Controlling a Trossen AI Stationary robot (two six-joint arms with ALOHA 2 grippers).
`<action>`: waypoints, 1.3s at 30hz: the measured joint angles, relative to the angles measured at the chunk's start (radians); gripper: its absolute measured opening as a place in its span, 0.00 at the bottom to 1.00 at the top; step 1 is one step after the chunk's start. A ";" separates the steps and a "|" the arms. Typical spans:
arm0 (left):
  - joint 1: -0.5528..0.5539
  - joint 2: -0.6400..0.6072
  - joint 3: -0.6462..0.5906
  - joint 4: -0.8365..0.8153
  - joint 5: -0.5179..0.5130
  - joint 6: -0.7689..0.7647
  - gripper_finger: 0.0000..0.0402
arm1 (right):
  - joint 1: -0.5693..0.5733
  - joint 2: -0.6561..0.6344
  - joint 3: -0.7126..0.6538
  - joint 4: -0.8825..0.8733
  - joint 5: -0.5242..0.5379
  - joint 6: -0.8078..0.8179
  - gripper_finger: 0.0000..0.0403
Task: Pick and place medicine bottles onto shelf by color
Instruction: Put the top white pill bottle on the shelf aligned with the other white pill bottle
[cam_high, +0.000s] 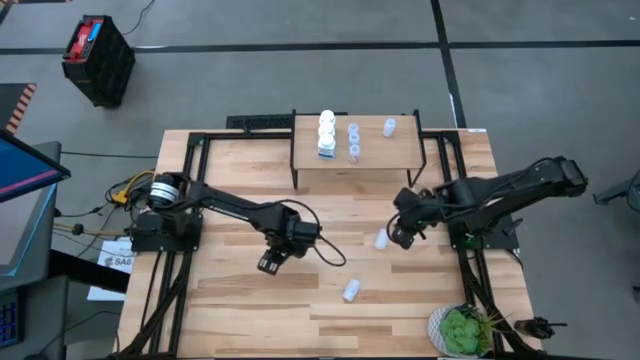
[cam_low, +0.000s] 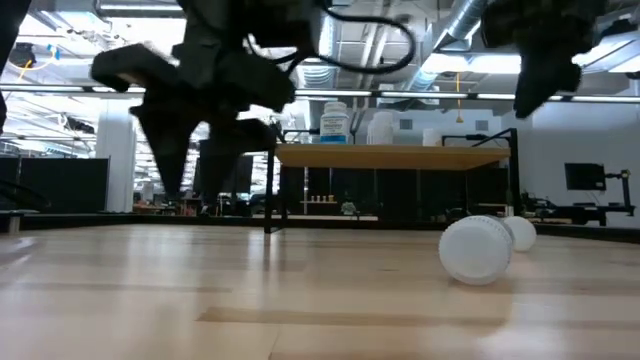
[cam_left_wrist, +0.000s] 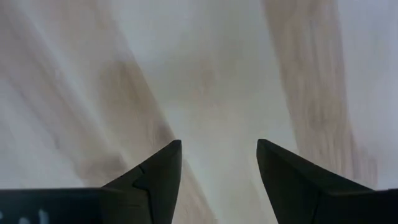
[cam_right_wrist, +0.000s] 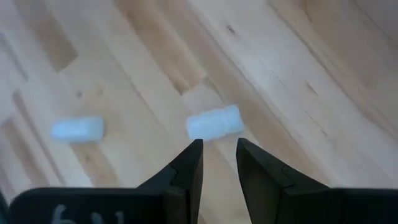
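Observation:
The shelf (cam_high: 370, 160) stands at the table's far middle and bears white medicine bottles (cam_high: 326, 131) at its left, pale blue ones (cam_high: 353, 141) beside them and one more (cam_high: 389, 126) at its right. Two pale bottles lie on their sides on the table, one (cam_high: 381, 239) right of centre and one (cam_high: 351, 290) nearer the front edge. My right gripper (cam_right_wrist: 219, 146) hangs slightly open well above the first (cam_right_wrist: 213, 122), its tips short of it. My left gripper (cam_left_wrist: 219, 146) stands open over bare table at the centre (cam_high: 270, 264), pointing down.
A potted green plant (cam_high: 461, 330) stands at the table's near right corner. Black frame rails (cam_high: 185, 200) run along both sides of the table. In the low view the nearer lying bottle (cam_low: 477, 250) shows its cap end, the other (cam_low: 520, 233) behind it.

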 joint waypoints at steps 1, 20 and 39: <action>-0.001 -0.012 -0.012 -0.016 -0.007 -0.008 0.48 | 0.000 0.000 -0.011 0.012 0.011 0.022 0.30; -0.001 -0.197 -0.279 0.533 -0.150 -0.084 0.48 | 0.003 0.378 -0.015 0.051 0.150 0.005 0.30; 0.000 -0.193 -0.288 0.925 -0.428 -0.414 0.48 | 0.009 0.460 -0.006 0.002 0.047 -0.395 0.30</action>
